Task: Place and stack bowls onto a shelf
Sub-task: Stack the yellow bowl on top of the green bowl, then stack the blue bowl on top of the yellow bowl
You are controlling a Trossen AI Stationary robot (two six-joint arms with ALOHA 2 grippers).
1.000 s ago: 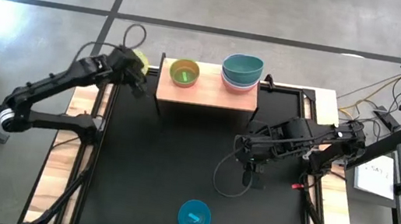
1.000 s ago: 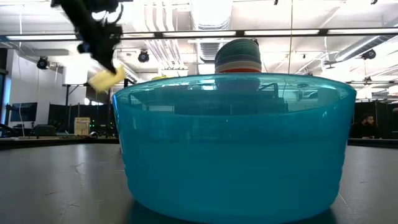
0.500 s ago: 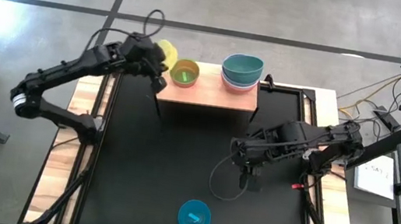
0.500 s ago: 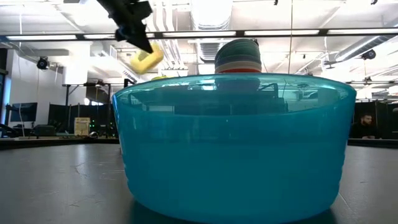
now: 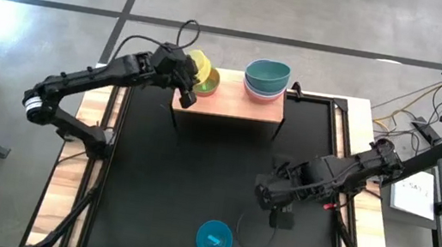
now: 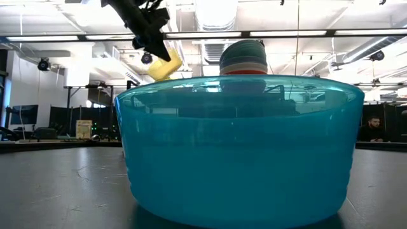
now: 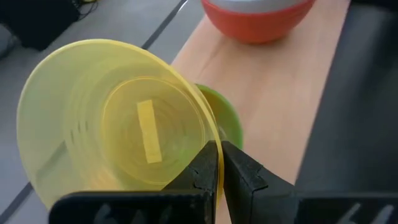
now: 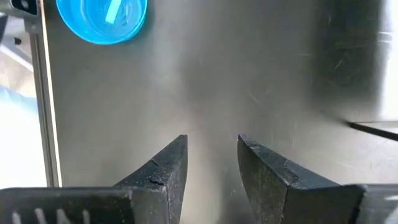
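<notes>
Carried rightward since earlier, the thin yellow-green plastic bowl (image 5: 198, 62) hovers over the pale wooden shelf (image 5: 228, 104) from above, while wrist-on the left gripper (image 7: 219, 163) pinches its light, slippery rim, right gripper (image 8: 211, 163) apart, empty

Tilted yellow-green bowl (image 7: 118, 118) above green bowl (image 7: 225, 115) on shelf (image 7: 280, 81)

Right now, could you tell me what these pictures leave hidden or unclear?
- Low view: the bright blue bowl fills the frame, hiding the shelf and part of the bowl stack.
- High view: how many bowls are in that stack can't be counted.
- Left wrist view: the yellow bowl covers most of the green bowl.
</notes>
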